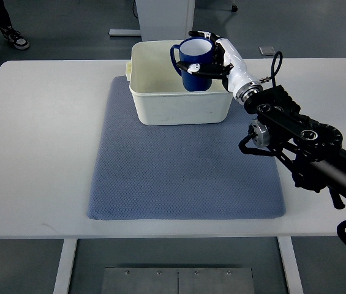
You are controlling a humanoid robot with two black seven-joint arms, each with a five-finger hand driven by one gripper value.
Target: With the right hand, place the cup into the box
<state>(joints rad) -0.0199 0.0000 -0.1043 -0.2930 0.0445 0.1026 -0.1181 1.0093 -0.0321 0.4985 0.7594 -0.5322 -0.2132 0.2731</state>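
A dark blue cup point(194, 64) with a white inside and a handle on its left is held upright over the far right part of the white box point(160, 104). My right hand point(212, 58) comes in from the right edge and its white and black fingers are wrapped round the cup's right side. Whether the cup's base touches the box floor is hidden by the box wall. The box stands at the far edge of a blue-grey mat point(179, 165) on the white table point(38, 153).
My black right forearm point(307, 141) stretches across the mat's right side. A person's shoes point(1, 43) show on the floor past the table's far left corner. A white pedestal point(163, 18) stands behind the box.
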